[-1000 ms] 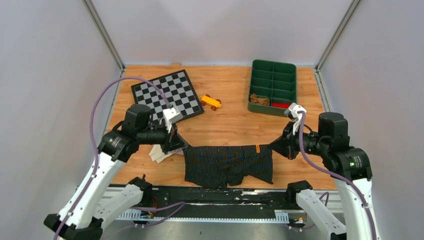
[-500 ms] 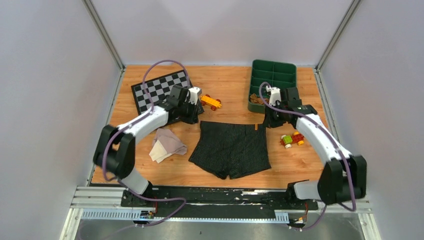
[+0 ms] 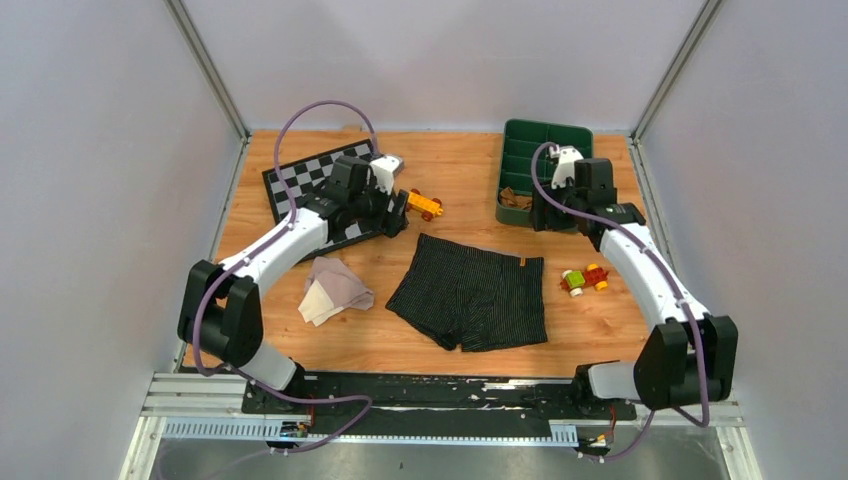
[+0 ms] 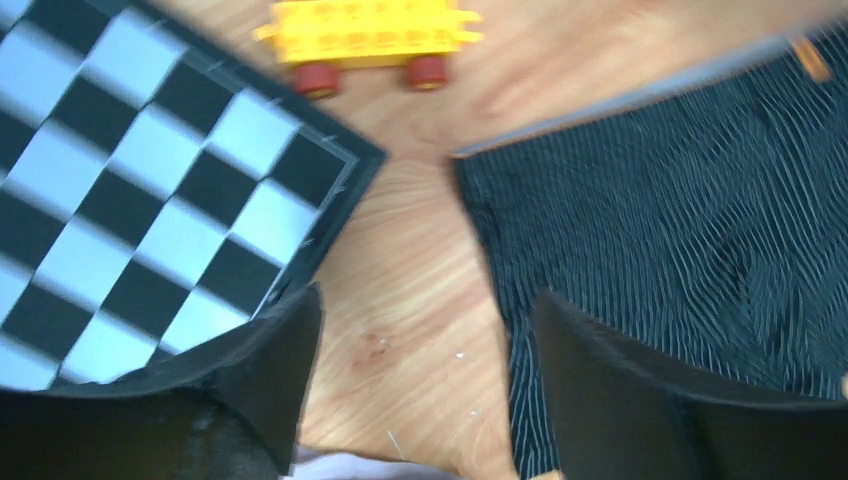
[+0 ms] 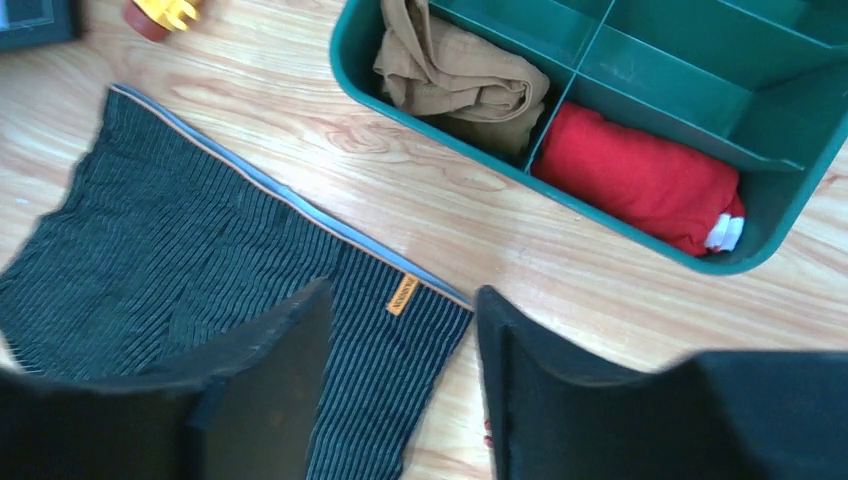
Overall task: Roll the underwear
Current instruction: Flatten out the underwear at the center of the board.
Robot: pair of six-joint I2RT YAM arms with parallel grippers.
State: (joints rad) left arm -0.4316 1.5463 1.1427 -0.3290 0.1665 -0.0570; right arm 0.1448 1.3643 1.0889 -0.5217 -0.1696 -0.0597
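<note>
The black striped underwear [image 3: 470,297] lies spread flat at mid-table, its waistband toward the far side. My left gripper [image 3: 397,216] hovers open over bare wood by the waistband's left corner [image 4: 480,170], nothing between its fingers [image 4: 285,360]. My right gripper [image 3: 541,214] stands open above the right corner with the orange label [image 5: 403,293], holding nothing. A pale pink-beige underwear [image 3: 335,287] lies crumpled to the left. A tan-brown underwear [image 5: 455,80] sits rolled in the green tray [image 3: 520,216].
The checkerboard mat [image 3: 310,185] lies at the back left, with a yellow toy car [image 3: 422,204] beside it. A red cloth roll [image 5: 640,175] fills the tray compartment next to the tan one. Small colourful toys [image 3: 585,278] sit right of the black underwear.
Both grippers carried the black underwear from the near edge to mid-table, then opened and let go of its waistband corners. It now lies flat and both arms have moved toward the far side.
</note>
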